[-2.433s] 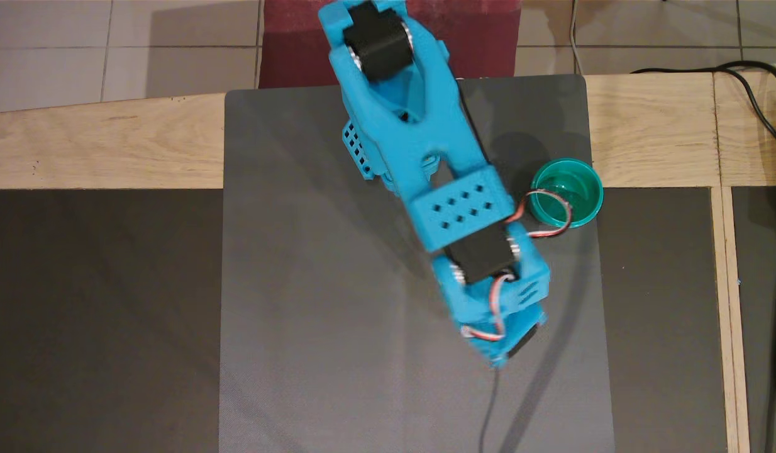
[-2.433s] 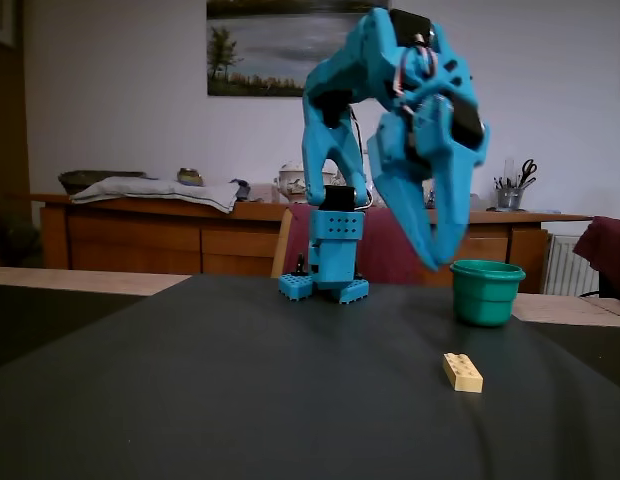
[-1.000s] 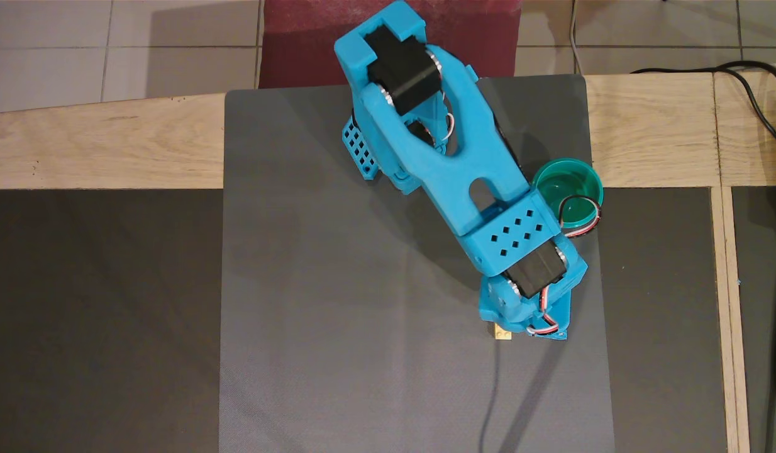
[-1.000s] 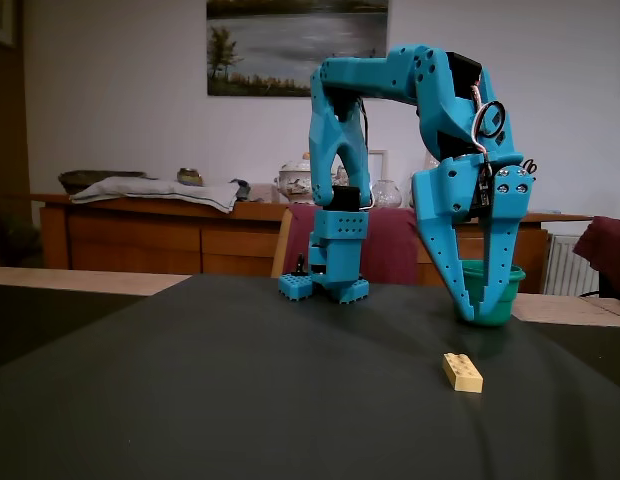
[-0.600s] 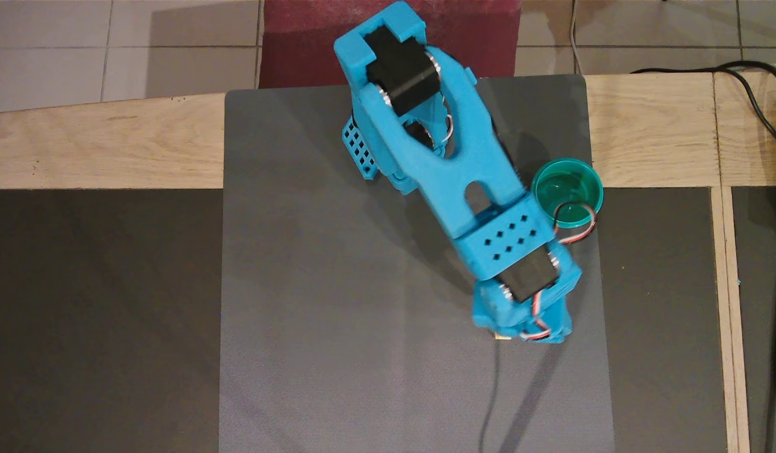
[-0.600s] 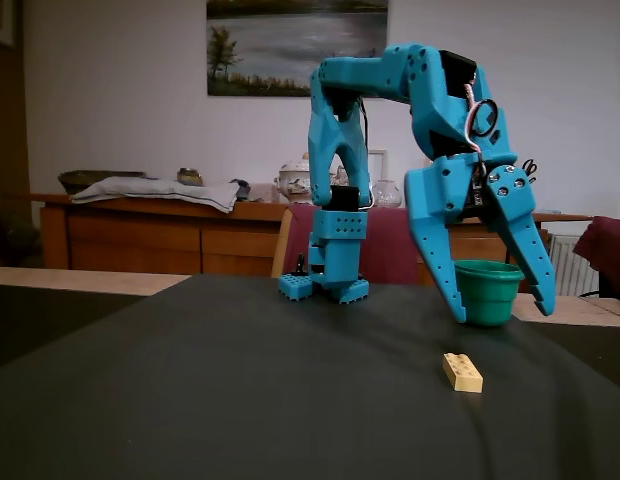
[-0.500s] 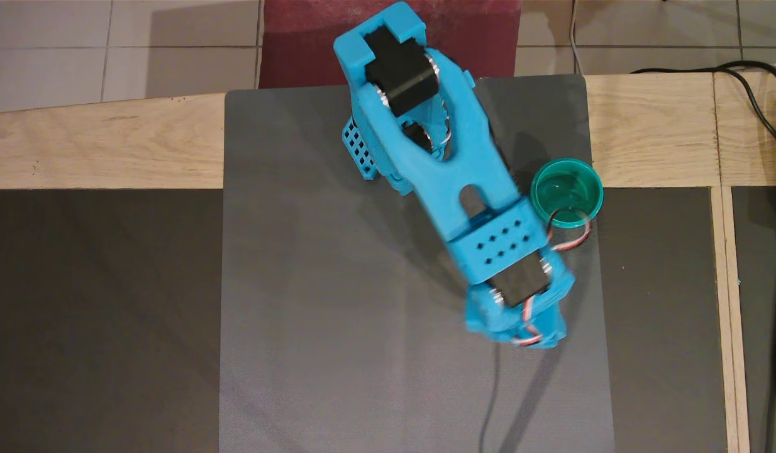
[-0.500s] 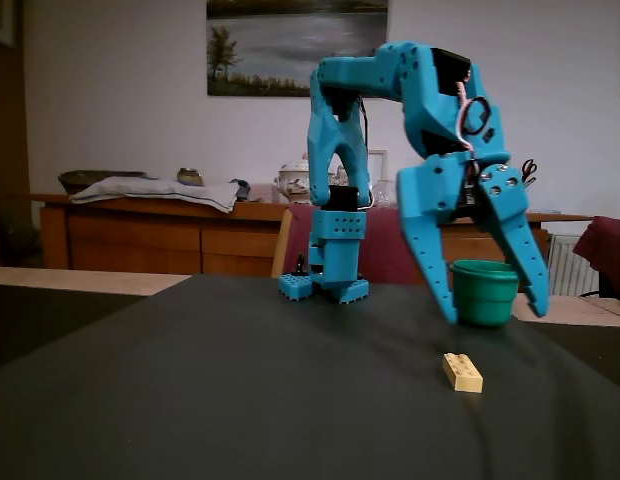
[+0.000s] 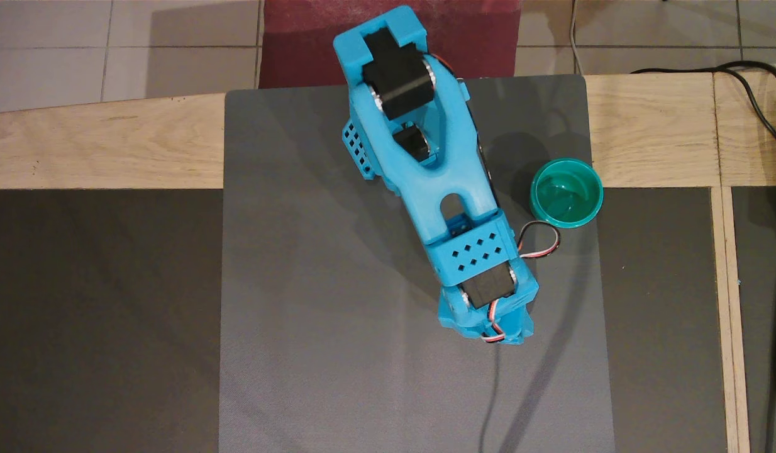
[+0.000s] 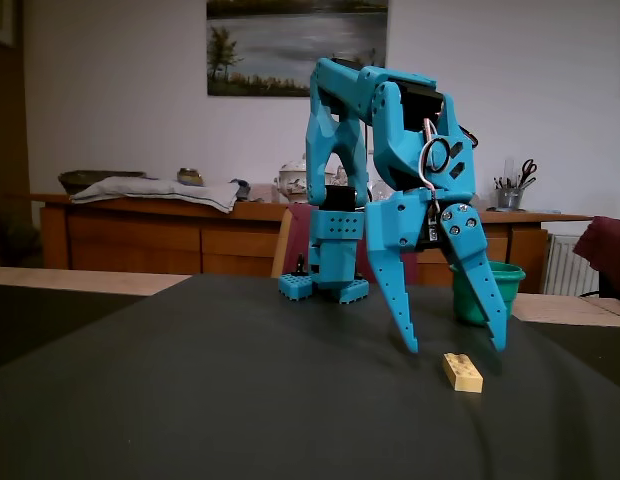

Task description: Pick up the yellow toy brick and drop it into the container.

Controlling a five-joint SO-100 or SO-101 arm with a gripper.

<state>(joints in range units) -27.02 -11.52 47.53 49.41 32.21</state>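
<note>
The yellow toy brick [image 10: 462,371] lies flat on the dark mat in the fixed view. My blue gripper [image 10: 456,345] points down with its jaws partly open. Its fingertips [image 10: 412,343] hang just above the mat, and the brick sits low between the two fingers, slightly nearer the camera. The teal-green container [image 10: 490,290] stands upright behind the right finger, partly covered by it. In the overhead view the container [image 9: 566,192] is empty and stands at the mat's right edge. There my arm [image 9: 438,176] covers the brick and the fingers.
A grey mat [image 9: 312,302] covers the wooden table [image 9: 99,145]. The arm's base [image 10: 325,285] stands at the mat's far edge. A black cable [image 9: 765,119] runs along the right side. A sideboard and a chair stand behind the table.
</note>
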